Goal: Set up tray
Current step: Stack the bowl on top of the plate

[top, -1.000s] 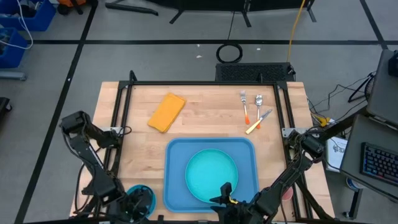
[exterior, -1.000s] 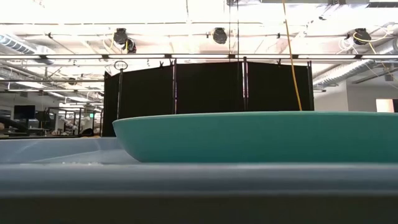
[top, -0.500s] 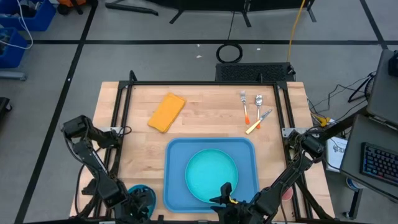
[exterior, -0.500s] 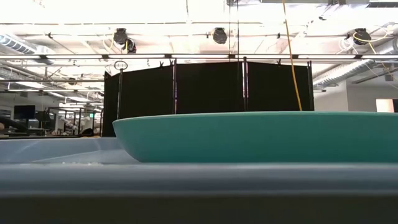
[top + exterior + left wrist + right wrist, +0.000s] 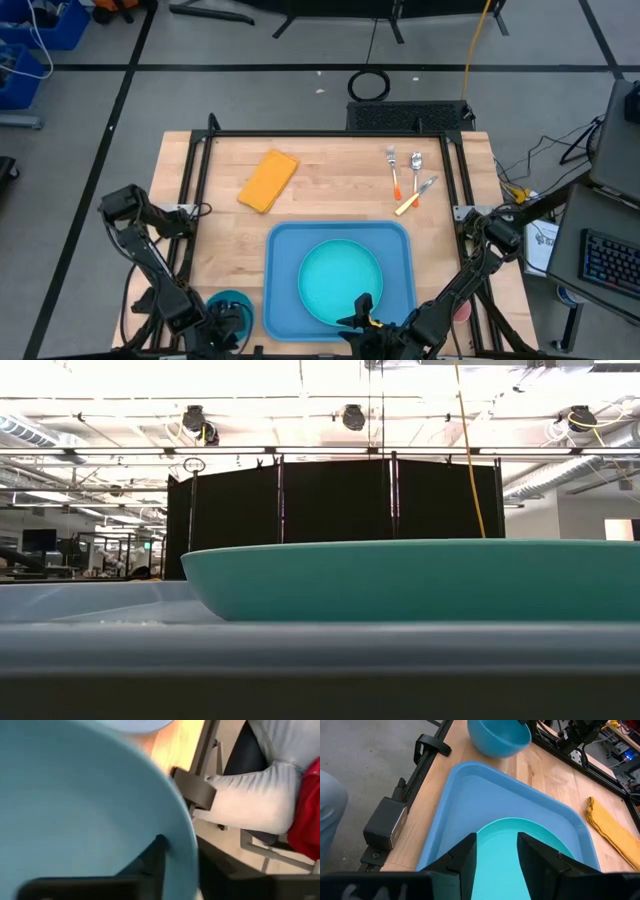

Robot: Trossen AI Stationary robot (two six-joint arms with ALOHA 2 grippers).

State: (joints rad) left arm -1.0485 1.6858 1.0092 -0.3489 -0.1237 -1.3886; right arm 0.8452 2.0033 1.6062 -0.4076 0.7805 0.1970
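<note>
The blue tray [image 5: 285, 290] lies at the table's near middle with the round teal plate [image 5: 340, 285] resting flat on it; the low view shows the plate [image 5: 420, 580] above the tray's rim [image 5: 300, 650]. A small blue bowl [image 5: 228, 303] is left of the tray, also seen in the right wrist view [image 5: 499, 737]. My left gripper [image 5: 225, 322] is at the bowl's near side, shut on its rim. My right gripper [image 5: 497, 860] hangs open over the plate's near part [image 5: 362, 308], touching nothing. My left gripper has the bowl's rim [image 5: 192, 852] between its fingers, one finger [image 5: 152, 862] inside the bowl and the other outside the wall. The fingers slant down from the table's near left. Whether the bowl's base still rests on the table I cannot tell.
A folded yellow cloth [image 5: 268, 180] lies at the far left. A fork [image 5: 393, 168], a spoon [image 5: 416, 168] and a knife [image 5: 415, 196] lie at the far right. Black frame rails [image 5: 190, 200] run along both table sides. A person's grey clothing [image 5: 260, 795] shows beyond the near edge.
My left arm has sunk a little, bringing its gripper down at the bowl in the near left corner. The right arm, tray and plate have kept still.
</note>
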